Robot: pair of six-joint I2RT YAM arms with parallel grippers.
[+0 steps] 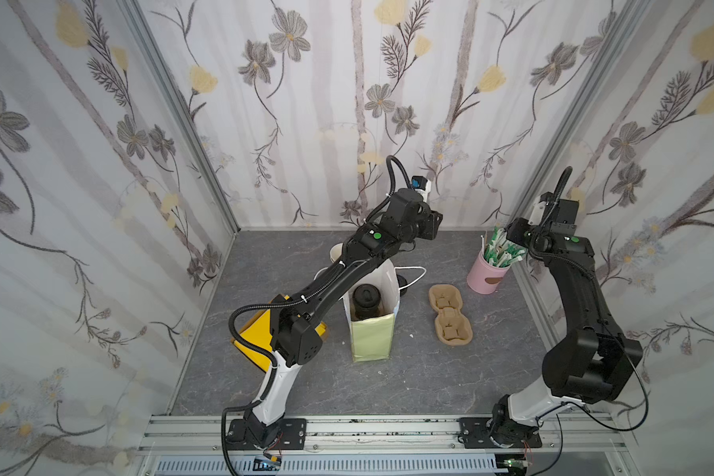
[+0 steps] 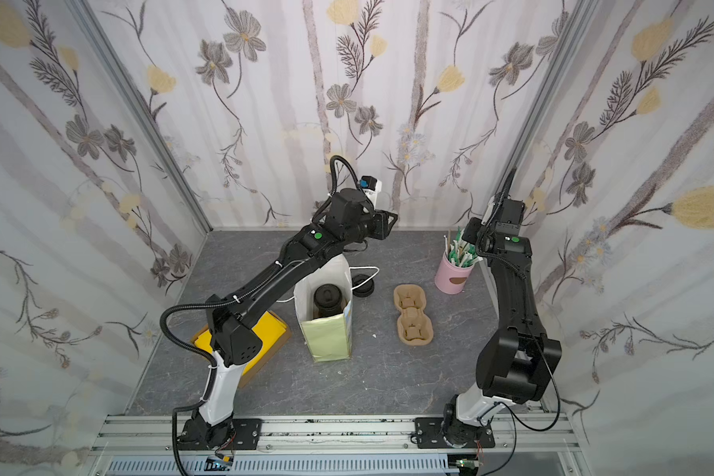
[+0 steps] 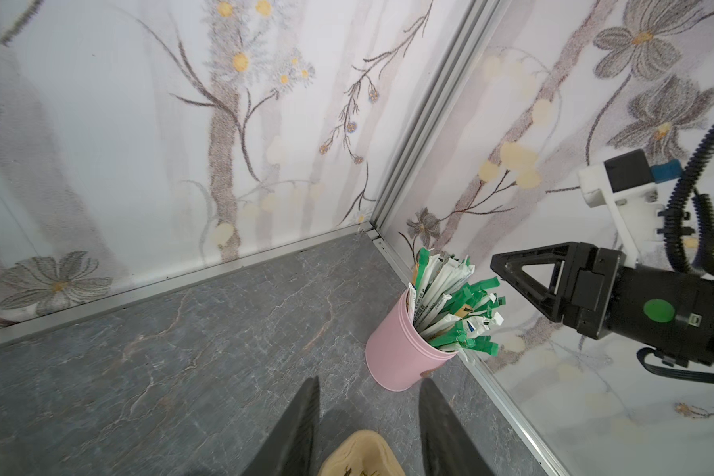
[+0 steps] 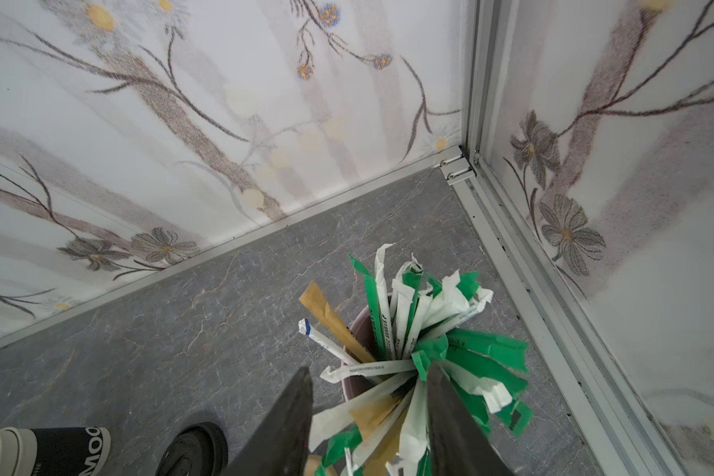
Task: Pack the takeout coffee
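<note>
The takeout coffee (image 1: pixel 365 303) (image 2: pixel 327 301), a black cup with its domed lid on, stands inside the open pale green paper bag (image 1: pixel 369 340) (image 2: pixel 330 340) in mid-table. My left gripper (image 1: pixel 431 224) (image 2: pixel 386 224) (image 3: pixel 369 381) hangs raised behind the bag, open and empty, above the tan carrier. At the back right my right gripper (image 1: pixel 514 237) (image 2: pixel 473 235) (image 4: pixel 370 369) (image 3: pixel 497 266) sits over the pink cup (image 1: pixel 485 280) (image 3: pixel 392 354). Its jaws are apart, with nothing between them.
A tan pulp cup carrier (image 1: pixel 450 319) (image 2: pixel 413 315) (image 3: pixel 359 453) lies right of the bag. A yellow box (image 1: pixel 256 329) is under the left arm. Spare lidless cups (image 4: pixel 42 449) (image 1: pixel 337 251) and a loose black lid (image 4: pixel 194 449) (image 2: pixel 363 284) lie behind the bag. Walls close in on three sides.
</note>
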